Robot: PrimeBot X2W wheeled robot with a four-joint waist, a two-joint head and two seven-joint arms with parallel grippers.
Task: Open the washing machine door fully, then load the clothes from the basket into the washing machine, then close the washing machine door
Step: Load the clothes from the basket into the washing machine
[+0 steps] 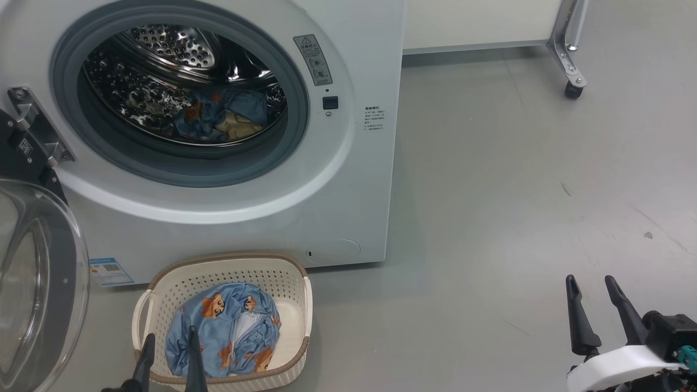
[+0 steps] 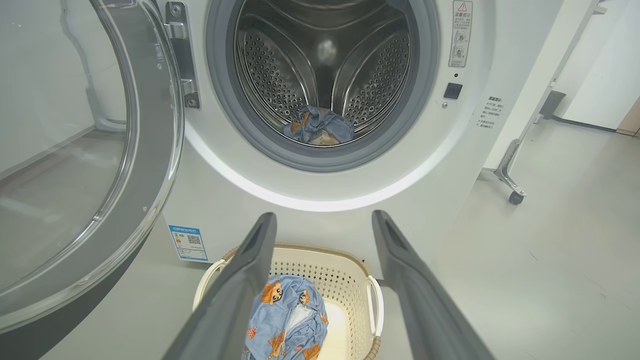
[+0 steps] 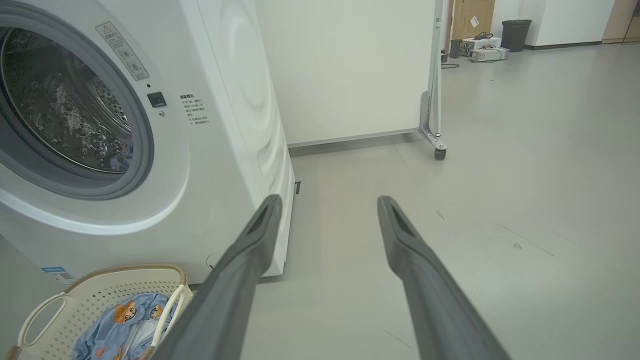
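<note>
The white washing machine (image 1: 354, 179) stands with its round door (image 1: 49, 283) swung wide to the left. One blue bear-print garment (image 1: 220, 117) lies inside the steel drum (image 2: 320, 127). On the floor in front sits the cream basket (image 1: 297, 283) holding more blue clothes (image 1: 228, 332). My left gripper (image 1: 169, 340) hangs open just above the basket's near edge, empty; in the left wrist view its fingers (image 2: 245, 280) frame the basket (image 2: 345, 280). My right gripper (image 1: 591, 286) is open and empty over bare floor far to the right.
A white panel on a castor leg (image 1: 569, 65) stands behind and right of the machine. Grey floor spreads to the right. A bin and boxes (image 3: 495, 40) sit far off by the wall.
</note>
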